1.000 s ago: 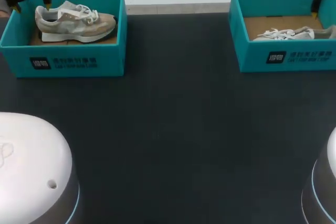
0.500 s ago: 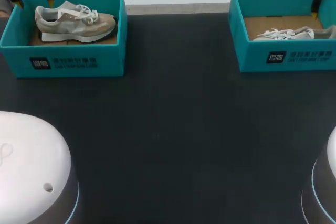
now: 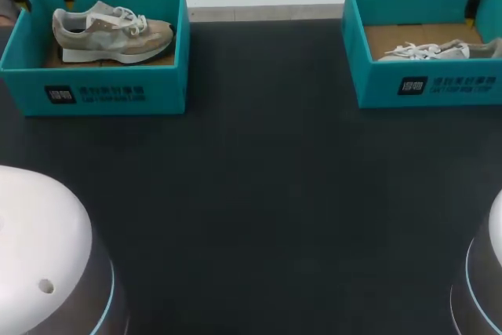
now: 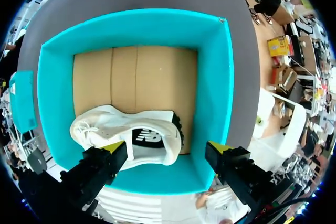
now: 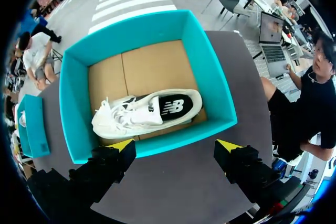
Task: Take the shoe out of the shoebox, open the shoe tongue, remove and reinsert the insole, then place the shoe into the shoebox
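As left gripper [image 4: 165,149] shifts slightly above shoebox [image 4: 215,77], shoe [image 4: 131,129] lies unmoved

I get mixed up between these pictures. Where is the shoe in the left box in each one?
Head view: the shoe sits in the left teal box, at the table's far left.
Left wrist view: it lies in that box, just ahead of the open left tool.
Right wrist view: too small to tell; only a strip of that box shows, beside the other box holding the other shoe.
Shared landmark: the left teal box.
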### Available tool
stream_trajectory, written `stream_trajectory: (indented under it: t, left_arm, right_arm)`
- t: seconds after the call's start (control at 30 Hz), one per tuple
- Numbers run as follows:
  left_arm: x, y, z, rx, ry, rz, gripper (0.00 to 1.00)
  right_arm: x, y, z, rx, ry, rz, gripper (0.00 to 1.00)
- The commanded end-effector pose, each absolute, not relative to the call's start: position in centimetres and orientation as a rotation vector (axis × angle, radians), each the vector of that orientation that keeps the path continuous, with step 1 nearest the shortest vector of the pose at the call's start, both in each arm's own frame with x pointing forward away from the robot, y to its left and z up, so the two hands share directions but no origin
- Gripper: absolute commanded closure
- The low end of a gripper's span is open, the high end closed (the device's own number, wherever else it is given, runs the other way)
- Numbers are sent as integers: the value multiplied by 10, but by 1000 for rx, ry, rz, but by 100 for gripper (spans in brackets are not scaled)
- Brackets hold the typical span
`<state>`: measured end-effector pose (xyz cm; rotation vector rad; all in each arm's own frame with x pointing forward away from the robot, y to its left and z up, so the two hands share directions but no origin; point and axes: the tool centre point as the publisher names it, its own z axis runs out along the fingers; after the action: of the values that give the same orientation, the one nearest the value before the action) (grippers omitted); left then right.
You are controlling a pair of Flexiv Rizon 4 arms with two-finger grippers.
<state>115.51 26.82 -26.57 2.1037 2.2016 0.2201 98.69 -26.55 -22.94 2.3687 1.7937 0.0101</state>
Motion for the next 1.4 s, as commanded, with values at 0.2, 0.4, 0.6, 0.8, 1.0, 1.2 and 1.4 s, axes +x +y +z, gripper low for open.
stream_trajectory:
  t: [0.2,0.4,0.6,0.8,1.0,1.2,1.4]
  left_arm:
    - [1200,275,-295,2168,2144,200,0]
    - [1207,280,-311,2189,2145,202,8]
    - [1201,277,-316,2252,2103,161,53]
    - [1202,280,-326,2285,2100,173,53]
    - [1202,284,-333,2314,2103,165,60]
    - [1199,289,-340,2342,2100,174,57]
    - [1200,291,-353,2372,2122,143,62]
  right_arm:
    - [986,-266,-230,2369,1794,13,0]
    - [986,-266,-230,2369,1794,13,0]
    - [986,-266,-230,2369,1794,13,0]
    - [986,-266,-230,2369,1794,13,0]
    - [986,-266,-230,2369,1794,13,0]
    - [986,-266,-230,2369,1794,13,0]
    - [986,-266,-230,2369,1794,13,0]
